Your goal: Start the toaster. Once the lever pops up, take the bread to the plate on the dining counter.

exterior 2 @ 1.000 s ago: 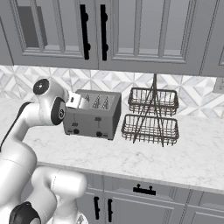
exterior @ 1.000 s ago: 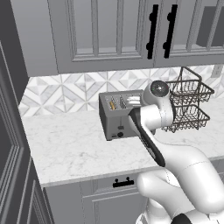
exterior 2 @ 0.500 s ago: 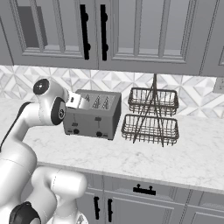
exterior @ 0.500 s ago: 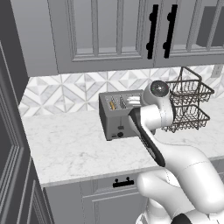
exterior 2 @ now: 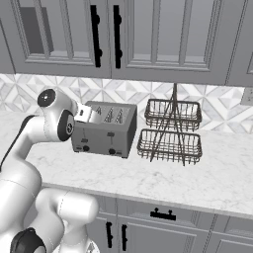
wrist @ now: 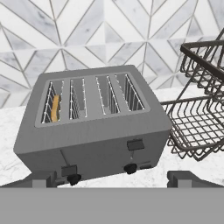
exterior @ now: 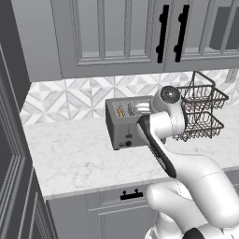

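Grey metal four-slot toaster (wrist: 92, 127) sits near back edge of white marble worktop (exterior: 79, 163). You see golden-tan bread slice (wrist: 54, 108) in its leftmost slot. Two-finger gripper (wrist: 113, 178) hovers before toaster front, jaws spread wide, empty.

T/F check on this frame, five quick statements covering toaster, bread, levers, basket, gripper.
1. The boxy grey metal four-slot toaster stands on the white marble-look worktop. True.
2. The golden-tan bread slice sits in the slot nearest the wire basket. False: in the hand view it is in the far-left slot, the one farthest from the basket.
3. The two-tier dark wire basket holds fruit. False: both tiers look empty.
4. The gripper is open, with the toaster's front between its fingertips in the hand view. True.
5. The gripper is shut on the left black lever. False: the jaws are open, gripping nothing.
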Tool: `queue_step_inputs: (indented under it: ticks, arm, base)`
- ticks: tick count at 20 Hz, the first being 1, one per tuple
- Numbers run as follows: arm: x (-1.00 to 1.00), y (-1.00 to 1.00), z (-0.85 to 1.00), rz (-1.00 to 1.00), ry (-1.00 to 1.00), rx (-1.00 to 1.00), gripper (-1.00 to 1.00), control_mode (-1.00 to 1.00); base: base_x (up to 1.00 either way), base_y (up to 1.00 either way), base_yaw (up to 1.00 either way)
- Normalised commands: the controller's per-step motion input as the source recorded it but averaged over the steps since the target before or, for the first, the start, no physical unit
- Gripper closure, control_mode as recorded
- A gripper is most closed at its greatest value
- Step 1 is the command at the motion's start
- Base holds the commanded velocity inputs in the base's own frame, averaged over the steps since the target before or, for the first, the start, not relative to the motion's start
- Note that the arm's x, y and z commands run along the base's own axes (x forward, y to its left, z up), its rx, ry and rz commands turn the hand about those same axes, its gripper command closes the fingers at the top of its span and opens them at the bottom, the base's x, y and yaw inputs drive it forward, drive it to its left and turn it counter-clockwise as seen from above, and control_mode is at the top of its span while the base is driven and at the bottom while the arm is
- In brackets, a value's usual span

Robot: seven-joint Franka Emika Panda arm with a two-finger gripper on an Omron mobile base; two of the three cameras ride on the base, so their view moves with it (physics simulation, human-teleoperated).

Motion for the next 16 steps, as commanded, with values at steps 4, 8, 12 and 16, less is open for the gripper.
queue_step_inputs:
  ticks: [4, 8, 12, 16]
  arm:
    - [0.00, 0.00, 0.00, 0.00, 0.00, 0.00, -1.00, -1.00]
    - [0.00, 0.00, 0.00, 0.00, 0.00, 0.00, -1.00, -1.00]
    - [0.00, 0.00, 0.00, 0.00, 0.00, 0.00, -1.00, -1.00]
    - [0.00, 0.00, 0.00, 0.00, 0.00, 0.00, -1.00, -1.00]
  base:
    - [0.00, 0.00, 0.00]
    - [0.00, 0.00, 0.00]
    - [0.00, 0.00, 0.00]
    - [0.00, 0.00, 0.00]
